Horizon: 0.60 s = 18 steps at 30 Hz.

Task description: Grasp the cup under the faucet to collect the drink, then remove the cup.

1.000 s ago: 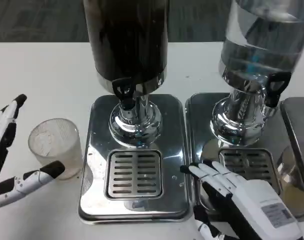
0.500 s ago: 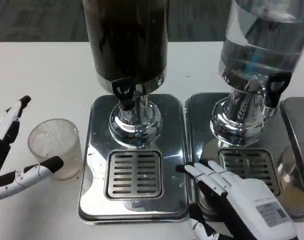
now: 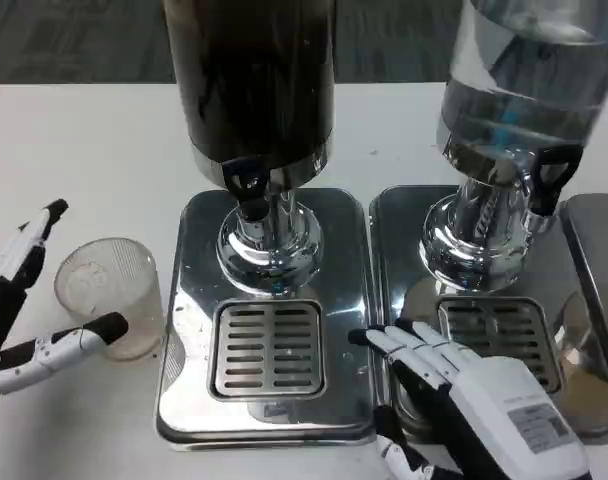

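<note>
A clear plastic cup (image 3: pixel 108 295) stands upright on the white table, left of the dark drink dispenser's steel base (image 3: pixel 267 320). The black faucet (image 3: pixel 249 190) hangs over the slotted drip grate (image 3: pixel 269 347), which has nothing on it. My left hand (image 3: pixel 24 305) is open at the far left, its fingers spread on either side of the cup; one fingertip lies close by the cup's lower wall. Whether it touches I cannot tell. My right hand (image 3: pixel 464 385) lies open over the second base, fingers pointing toward the grate.
A second dispenser (image 3: pixel 519 110) with clear liquid stands on its own steel base (image 3: pixel 464 300) to the right. Another steel tray edge (image 3: pixel 594 300) shows at the far right. Bare white table (image 3: pixel 84 150) stretches behind and left of the cup.
My left hand has moved slightly lower, staying by the cup. My right hand has barely moved. The cup stays put.
</note>
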Each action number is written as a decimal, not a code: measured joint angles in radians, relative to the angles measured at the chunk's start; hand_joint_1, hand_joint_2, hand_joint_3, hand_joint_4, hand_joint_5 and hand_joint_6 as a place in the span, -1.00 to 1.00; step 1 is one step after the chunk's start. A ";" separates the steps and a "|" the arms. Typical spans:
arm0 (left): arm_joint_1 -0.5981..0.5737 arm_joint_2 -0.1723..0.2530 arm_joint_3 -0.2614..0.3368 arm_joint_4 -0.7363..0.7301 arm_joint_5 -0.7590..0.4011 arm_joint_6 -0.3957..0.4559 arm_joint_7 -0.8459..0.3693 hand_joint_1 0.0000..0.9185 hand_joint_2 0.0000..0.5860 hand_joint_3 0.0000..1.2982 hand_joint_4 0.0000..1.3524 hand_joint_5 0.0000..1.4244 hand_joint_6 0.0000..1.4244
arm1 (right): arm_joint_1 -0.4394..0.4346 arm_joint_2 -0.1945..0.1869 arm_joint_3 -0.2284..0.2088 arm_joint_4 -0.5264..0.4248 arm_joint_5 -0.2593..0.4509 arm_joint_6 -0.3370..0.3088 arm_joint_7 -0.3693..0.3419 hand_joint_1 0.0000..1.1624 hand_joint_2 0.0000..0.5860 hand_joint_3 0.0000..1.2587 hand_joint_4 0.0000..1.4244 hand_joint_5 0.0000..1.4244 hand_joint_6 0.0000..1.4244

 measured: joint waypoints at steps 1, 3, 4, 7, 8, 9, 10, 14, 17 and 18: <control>-0.006 0.003 -0.006 0.010 0.003 -0.002 0.005 -0.81 -0.98 -1.00 -1.00 -1.00 -0.86 | 0.000 0.000 0.001 0.000 -0.001 0.000 0.000 -0.13 1.00 -0.73 -0.80 -0.86 -0.73; -0.010 0.006 -0.015 0.024 0.014 -0.005 0.015 -0.81 -0.98 -1.00 -1.00 -1.00 -0.86 | 0.001 0.001 0.002 0.000 -0.001 0.001 0.000 -0.13 1.00 -0.73 -0.80 -0.86 -0.73; -0.013 0.006 -0.020 0.032 0.018 -0.007 0.019 -0.81 -0.98 -1.00 -1.00 -1.00 -0.86 | 0.002 0.003 0.002 0.000 -0.001 0.003 0.000 -0.13 1.00 -0.73 -0.80 -0.86 -0.73; -0.015 0.006 -0.030 0.054 0.030 -0.012 0.029 -0.81 -0.98 -1.00 -1.00 -1.00 -0.85 | 0.003 0.006 0.003 0.000 -0.002 0.009 0.000 -0.13 1.00 -0.73 -0.80 -0.86 -0.73; -0.017 0.006 -0.030 0.061 0.031 -0.013 0.033 -0.81 -0.98 -1.00 -1.00 -1.00 -0.85 | 0.003 0.008 0.003 0.000 -0.002 0.009 -0.001 -0.13 1.00 -0.73 -0.80 -0.86 -0.73; -0.019 0.007 -0.031 0.065 0.031 -0.014 0.037 -0.81 -0.98 -1.00 -1.00 -1.00 -0.85 | 0.003 0.009 0.004 0.000 -0.002 0.009 -0.001 -0.13 1.00 -0.73 -0.80 -0.86 -0.73; -0.025 0.008 -0.032 0.073 0.032 -0.015 0.040 -0.82 -0.98 -1.00 -1.00 -1.00 -0.85 | 0.002 0.010 0.004 0.000 -0.002 0.009 -0.002 -0.13 1.00 -0.73 -0.80 -0.86 -0.73; -0.043 0.012 -0.042 0.110 0.036 -0.017 0.054 -0.87 -1.00 -1.00 -1.00 -1.00 -0.85 | 0.000 0.013 0.006 0.000 -0.003 0.009 -0.004 -0.13 1.00 -0.73 -0.80 -0.86 -0.73; -0.051 0.012 -0.055 0.130 0.038 -0.019 0.065 -0.87 -0.99 -1.00 -1.00 -1.00 -0.85 | -0.001 0.014 0.008 0.000 -0.003 0.009 -0.004 -0.13 1.00 -0.72 -0.80 -0.86 -0.73; -0.055 0.013 -0.061 0.140 0.040 -0.020 0.073 -0.87 -0.99 -1.00 -1.00 -1.00 -0.85 | -0.001 0.014 0.008 0.000 -0.003 0.009 -0.004 -0.13 1.00 -0.72 -0.80 -0.86 -0.73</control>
